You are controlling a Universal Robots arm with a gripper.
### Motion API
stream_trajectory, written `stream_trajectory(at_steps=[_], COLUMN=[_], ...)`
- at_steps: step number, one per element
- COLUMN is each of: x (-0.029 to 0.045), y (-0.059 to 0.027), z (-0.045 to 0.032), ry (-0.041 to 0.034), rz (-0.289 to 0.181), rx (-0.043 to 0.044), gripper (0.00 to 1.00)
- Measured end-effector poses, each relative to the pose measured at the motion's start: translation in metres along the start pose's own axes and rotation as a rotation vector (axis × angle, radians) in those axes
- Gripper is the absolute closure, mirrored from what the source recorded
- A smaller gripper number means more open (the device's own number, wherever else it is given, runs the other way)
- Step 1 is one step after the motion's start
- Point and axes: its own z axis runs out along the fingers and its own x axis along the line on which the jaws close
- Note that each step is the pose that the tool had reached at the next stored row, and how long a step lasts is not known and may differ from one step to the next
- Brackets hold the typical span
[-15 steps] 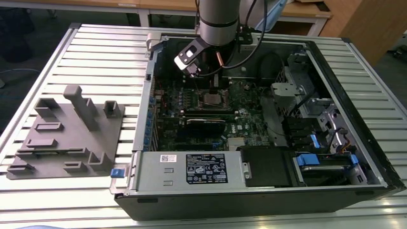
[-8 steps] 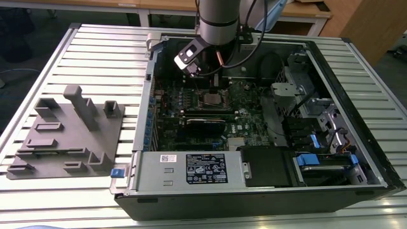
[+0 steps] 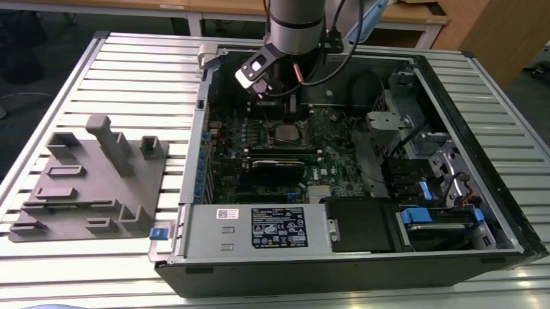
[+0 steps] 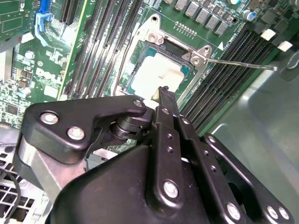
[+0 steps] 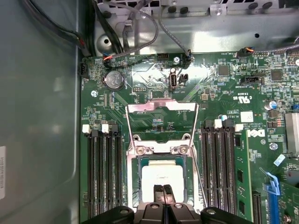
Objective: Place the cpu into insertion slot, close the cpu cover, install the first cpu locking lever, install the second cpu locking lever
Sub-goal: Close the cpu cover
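The cpu (image 5: 163,173), a pale square chip, lies flat in the insertion slot (image 5: 135,186) on the green board; it also shows in the second wrist view (image 4: 154,72) and the exterior view (image 3: 286,134). The cpu cover (image 5: 162,108), a silvery frame with a window, stands swung open behind the socket on its hinge. Thin locking levers (image 5: 199,140) are released on both sides, and one rod (image 4: 243,64) sticks out sideways. My gripper (image 5: 163,190) hovers just over the chip's near edge, its black fingertips (image 4: 163,93) shut together with nothing between them. In the exterior view the gripper (image 3: 277,109) hangs inside the case.
Memory slots (image 5: 105,172) flank the socket, with a fitted module (image 5: 242,177) on one side. Cables (image 5: 135,32) run along the case wall. A white-labelled grey box (image 3: 257,228) fills the case's front, drive bays (image 3: 438,174) the exterior view's right. A grey fixture tray (image 3: 94,180) lies outside.
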Motion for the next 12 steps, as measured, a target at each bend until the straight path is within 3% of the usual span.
stream_trajectory(at_steps=[8,12], x=[0.0000,0.0003], y=[0.0002,0.0008], z=[-0.0022,-0.0103], ry=[-0.0004,0.0003], rz=[0.000,0.000], rx=[0.0003,-0.0001], gripper=[0.89,0.89])
